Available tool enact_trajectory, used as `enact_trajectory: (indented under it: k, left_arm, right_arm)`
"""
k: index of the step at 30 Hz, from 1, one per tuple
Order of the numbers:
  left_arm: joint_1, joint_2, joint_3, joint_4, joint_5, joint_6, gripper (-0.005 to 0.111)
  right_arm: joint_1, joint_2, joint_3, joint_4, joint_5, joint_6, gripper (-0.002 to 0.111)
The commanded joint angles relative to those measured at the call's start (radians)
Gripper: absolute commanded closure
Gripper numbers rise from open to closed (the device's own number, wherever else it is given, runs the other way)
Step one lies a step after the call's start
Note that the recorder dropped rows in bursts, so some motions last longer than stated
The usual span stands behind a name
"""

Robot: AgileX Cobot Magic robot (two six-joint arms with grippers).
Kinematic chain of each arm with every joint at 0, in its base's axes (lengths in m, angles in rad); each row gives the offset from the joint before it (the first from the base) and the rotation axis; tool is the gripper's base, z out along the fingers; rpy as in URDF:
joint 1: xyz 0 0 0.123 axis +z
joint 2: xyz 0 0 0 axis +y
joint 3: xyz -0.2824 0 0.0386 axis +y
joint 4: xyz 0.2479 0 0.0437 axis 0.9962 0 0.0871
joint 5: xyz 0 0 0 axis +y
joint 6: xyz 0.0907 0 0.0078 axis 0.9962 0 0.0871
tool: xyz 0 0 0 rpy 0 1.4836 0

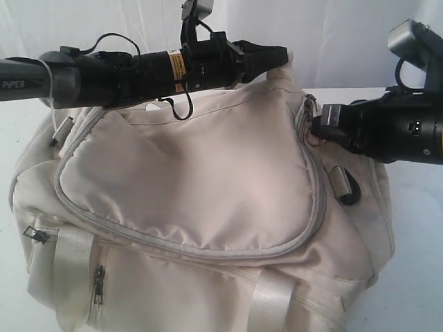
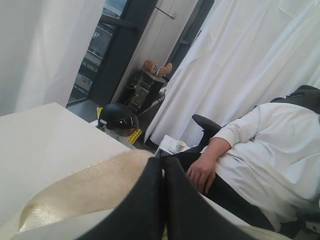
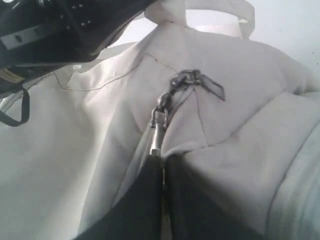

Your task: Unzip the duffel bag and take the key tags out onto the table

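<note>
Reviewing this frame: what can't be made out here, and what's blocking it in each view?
- Key tags: in no view; the fabric of the zipped duffel bag hides its inside.
- Bag's bottom: cut off by the exterior view's lower edge.
- Left gripper hold on the strap: left wrist view, its shut fingers cover the contact.
- Dark thing by the right gripper: exterior view, too blurred to name.

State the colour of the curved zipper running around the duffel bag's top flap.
Grey zipper, set against the cream duffel bag; the exterior view shows it best.
</note>
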Motion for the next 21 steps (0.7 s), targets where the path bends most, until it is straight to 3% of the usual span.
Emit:
enact_trajectory:
  k: [1, 10, 21]
  left_arm:
    - [-0.005, -0.058, -0.025, -0.074, -0.101, -0.004, 0.107]
    - [-0.005, -0.058, -0.025, -0.084, -0.099, -0.004, 0.107]
    - [-0.005, -0.058, -0.025, -0.074, 0.024, 0.004, 0.107]
  right_arm:
    - [0.000, -0.068, -0.003, -0.053, -0.017, -0.010, 0.107]
    - [0.000, -0.128, -0.003, -0.053, -0.092, -0.001, 0.107]
    - [0.000, -0.144, -0.003, -0.053, -0.181, 0.008, 0.107]
